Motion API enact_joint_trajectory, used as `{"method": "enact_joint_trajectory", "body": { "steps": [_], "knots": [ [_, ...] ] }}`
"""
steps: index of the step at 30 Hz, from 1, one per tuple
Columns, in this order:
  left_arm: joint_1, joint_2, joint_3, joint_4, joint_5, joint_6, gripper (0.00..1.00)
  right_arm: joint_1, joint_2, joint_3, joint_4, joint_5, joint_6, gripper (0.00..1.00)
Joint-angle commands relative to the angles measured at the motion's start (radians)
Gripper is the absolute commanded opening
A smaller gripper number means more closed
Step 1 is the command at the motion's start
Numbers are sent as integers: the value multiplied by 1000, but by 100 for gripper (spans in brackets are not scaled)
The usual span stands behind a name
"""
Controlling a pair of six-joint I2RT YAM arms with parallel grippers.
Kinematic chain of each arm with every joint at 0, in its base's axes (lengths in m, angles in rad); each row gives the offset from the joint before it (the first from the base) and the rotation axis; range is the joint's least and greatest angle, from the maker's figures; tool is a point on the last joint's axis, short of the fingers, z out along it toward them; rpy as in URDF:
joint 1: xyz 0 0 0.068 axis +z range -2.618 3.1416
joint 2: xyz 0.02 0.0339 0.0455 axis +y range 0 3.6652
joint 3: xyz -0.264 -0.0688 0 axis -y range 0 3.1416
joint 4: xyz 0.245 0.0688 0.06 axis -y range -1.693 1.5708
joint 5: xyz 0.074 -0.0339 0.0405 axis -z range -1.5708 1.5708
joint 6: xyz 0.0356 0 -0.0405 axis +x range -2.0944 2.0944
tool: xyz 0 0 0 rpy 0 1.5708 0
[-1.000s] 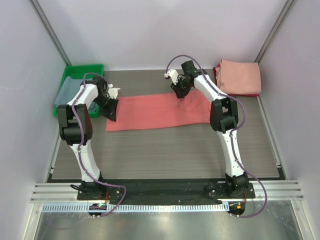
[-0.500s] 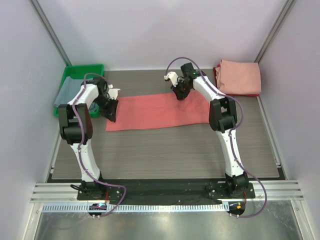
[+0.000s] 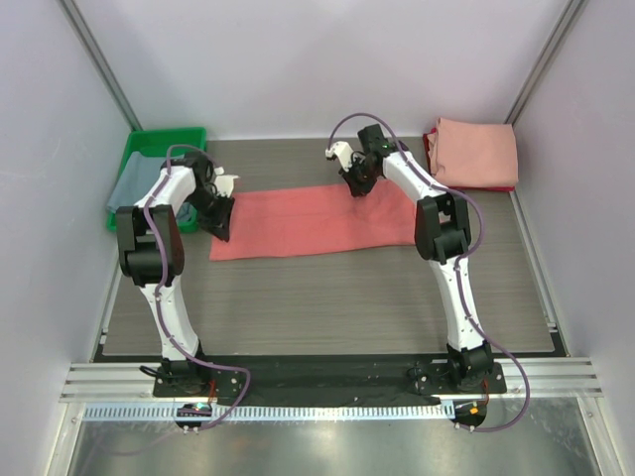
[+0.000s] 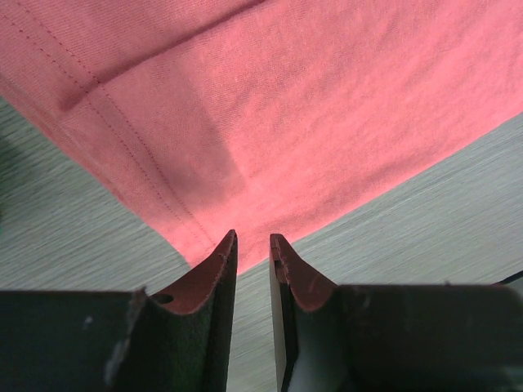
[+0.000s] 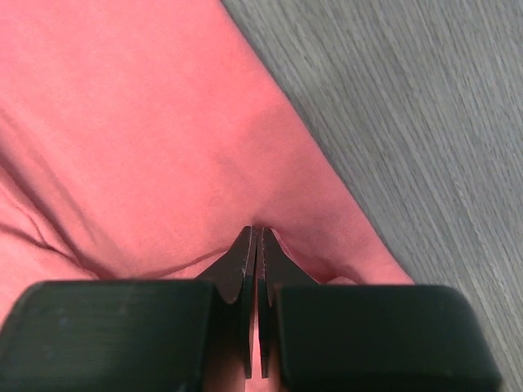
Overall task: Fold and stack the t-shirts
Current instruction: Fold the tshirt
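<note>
While the right gripper [image 5: 257, 233] is pinching a small pucker of the coral-red t-shirt [image 3: 313, 220] at its far long edge, jaws pressed fully together on the cloth, the left gripper [image 4: 253, 242] is sitting at the shirt's left end with its jaws a narrow gap apart over the corner. Whether cloth is caught there I cannot tell. The shirt is lying flat as a long band across the middle of the tabletop [image 3: 327, 307].

To my eye the step in hand is folding this band shorter. Doing it well is depending on both grips biting through every layer, so that no under-layer is dragging. The grippers should be lifting only just clear, travelling together and level, and laying edge onto edge before letting go.

Counting: one coral-red shirt is lying spread. One pale pink t-shirt [image 3: 478, 151] is sitting folded at the far right, on a red layer [image 3: 431, 144] I cannot identify. One grey-blue t-shirt [image 3: 127, 183] is resting in the one green tray [image 3: 169, 139]. Two grippers are working.
</note>
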Motion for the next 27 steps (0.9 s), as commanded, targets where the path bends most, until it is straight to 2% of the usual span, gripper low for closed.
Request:
{"method": "enact_joint_trajectory", "body": {
  "steps": [1,6,11,13,15,18,20,23,27],
  "knots": [
    [-4,9,33,-5,6,-7,23,18,-131,-20,43,4,3,5],
    [-4,24,48,-8,15,-9,23,46,-180,-62,49,-10,-21,5],
    [-6,29,61,-11,20,-12,23,55,-146,-56,63,-5,-17,7],
    [-6,26,56,-8,18,-12,23,55,-125,-40,75,15,0,21],
    [-6,20,50,-6,18,-13,24,55,-100,-11,83,32,12,29],
    [-6,-26,50,-5,32,-9,24,52,-120,12,107,44,57,35],
    [-6,-92,48,-27,80,33,28,52,-158,-11,133,35,90,36],
    [-7,-157,19,-104,126,181,36,53,-266,-92,175,20,129,38],
    [-9,-177,-34,-219,92,382,40,52,-376,-187,186,7,147,40]
  ]
}}
